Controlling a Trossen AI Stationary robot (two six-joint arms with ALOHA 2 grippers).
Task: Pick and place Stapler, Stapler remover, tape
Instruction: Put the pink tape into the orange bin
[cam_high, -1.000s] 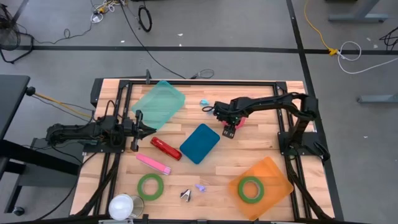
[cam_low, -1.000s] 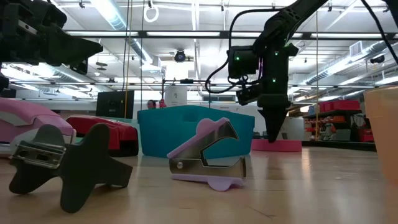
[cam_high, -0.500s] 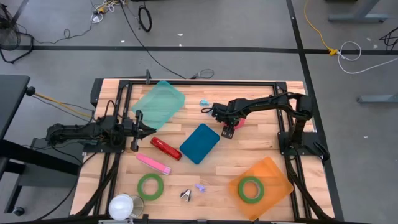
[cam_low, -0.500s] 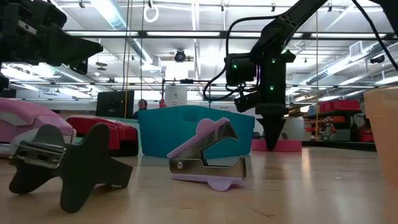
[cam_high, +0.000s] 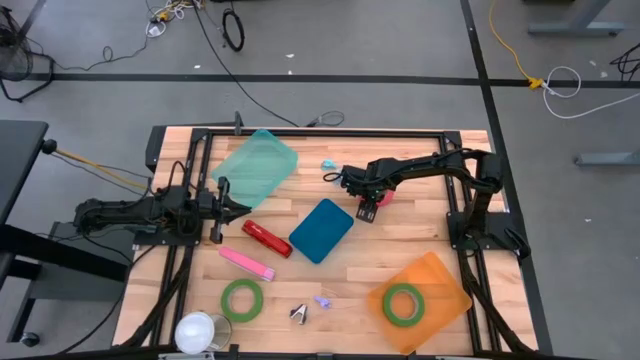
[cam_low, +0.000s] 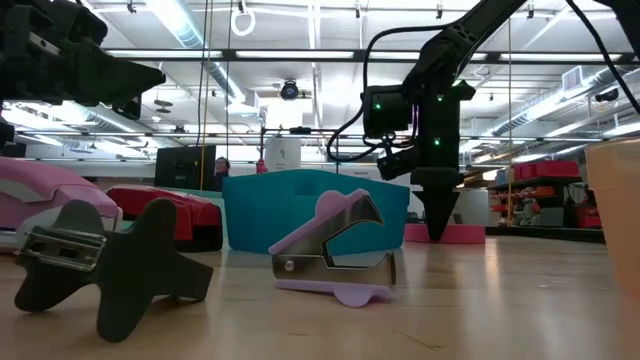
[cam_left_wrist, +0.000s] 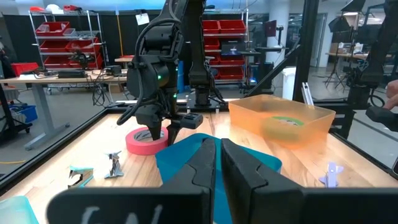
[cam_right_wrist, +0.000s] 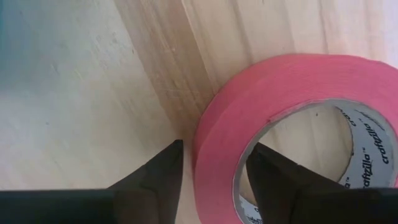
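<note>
Right gripper (cam_right_wrist: 211, 171) straddling the wall of the pink tape roll (cam_right_wrist: 292, 118), one finger inside the hole, jaws narrowing (not yet pinching); roll likely light, stiff, smooth-sided.

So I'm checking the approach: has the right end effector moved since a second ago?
Yes. The right end effector has come down and shifted slightly left against the teal bin, onto the pink tape roll, one finger inside its hole.
</note>
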